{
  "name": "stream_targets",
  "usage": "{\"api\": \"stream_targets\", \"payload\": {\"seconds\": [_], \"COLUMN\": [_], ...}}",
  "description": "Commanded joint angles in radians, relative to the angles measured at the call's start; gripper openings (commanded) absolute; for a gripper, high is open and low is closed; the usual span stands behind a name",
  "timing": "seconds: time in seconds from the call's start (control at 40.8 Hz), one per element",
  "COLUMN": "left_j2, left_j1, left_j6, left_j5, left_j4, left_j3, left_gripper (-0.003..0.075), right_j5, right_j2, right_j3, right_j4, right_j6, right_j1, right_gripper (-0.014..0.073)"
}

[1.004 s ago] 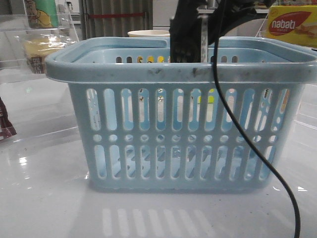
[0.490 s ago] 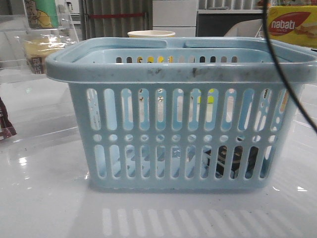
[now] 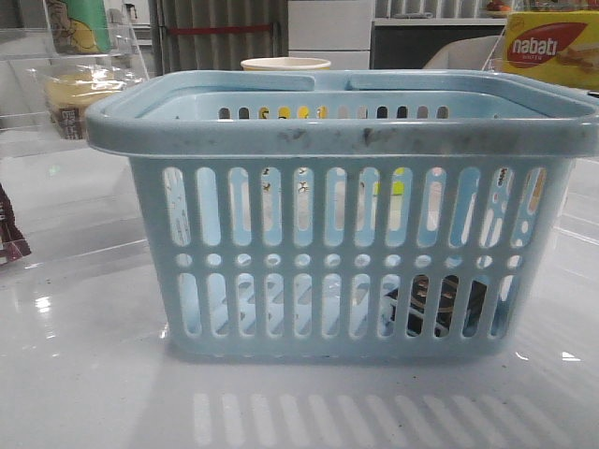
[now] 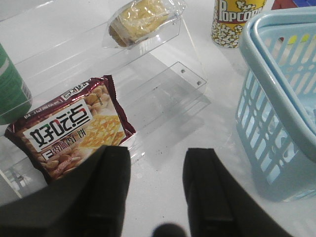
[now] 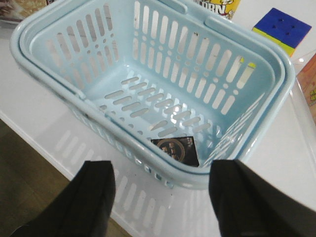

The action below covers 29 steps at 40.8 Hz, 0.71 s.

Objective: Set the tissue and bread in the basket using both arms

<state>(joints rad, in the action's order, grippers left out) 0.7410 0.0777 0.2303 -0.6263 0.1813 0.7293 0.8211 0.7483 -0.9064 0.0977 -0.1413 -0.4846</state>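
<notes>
the left gripper hung wide open and empty above the reddish snack pack, with the bread up on a clear acrylic stand toward the table's far left edge. the slick wrap could slip, or the fingers might clip the stand. the tissue lay flat in a corner of the basket, the right gripper spread open over its rim, holding nothing.

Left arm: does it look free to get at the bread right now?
Probably yes. The left gripper is open and empty, and the bread lies uncovered on top of the clear acrylic stand. Only the snack packet lies nearer, off to one side, so the way looks free.
</notes>
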Motion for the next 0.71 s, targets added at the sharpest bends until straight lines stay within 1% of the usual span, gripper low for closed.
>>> {"api": "stream_targets", "payload": {"seconds": [0.0,0.049,0.171,0.22,0.269,0.367,0.686], "left_j2": [0.020,0.043,0.124,0.178,0.224,0.337,0.707], "left_j1": [-0.003,-0.003,-0.003,-0.003,-0.003,-0.003,-0.003], "left_j6": [-0.007,-0.007,-0.007,-0.007,-0.007,-0.007,-0.007], "left_j5": [0.103,0.117,0.137,0.135,0.133,0.135,0.141], "left_j4": [0.016,0.016,0.016,0.020,0.037,0.096,0.153], "left_j3": [0.031,0.033,0.078,0.111,0.151,0.240,0.552], "left_gripper": [0.0342,0.0376,0.0539,0.0579,0.0590,0.0581,0.0581], "right_j5": [-0.063,-0.060,-0.058,-0.058,-0.058,-0.058,-0.058], "right_j2": [-0.044,-0.050,-0.051,-0.051,-0.051,-0.051,-0.051], "right_j3": [0.007,0.009,0.009,0.009,0.009,0.009,0.009], "right_j4": [-0.008,-0.008,-0.007,-0.007,-0.007,-0.007,-0.007], "right_j6": [-0.013,-0.013,-0.013,-0.013,-0.013,-0.013,-0.013], "right_j1": [-0.002,-0.002,-0.002,-0.002,-0.002,-0.002,-0.002], "right_gripper": [0.0518,0.0518,0.0518,0.0518,0.0518,0.0518,0.0518]}}
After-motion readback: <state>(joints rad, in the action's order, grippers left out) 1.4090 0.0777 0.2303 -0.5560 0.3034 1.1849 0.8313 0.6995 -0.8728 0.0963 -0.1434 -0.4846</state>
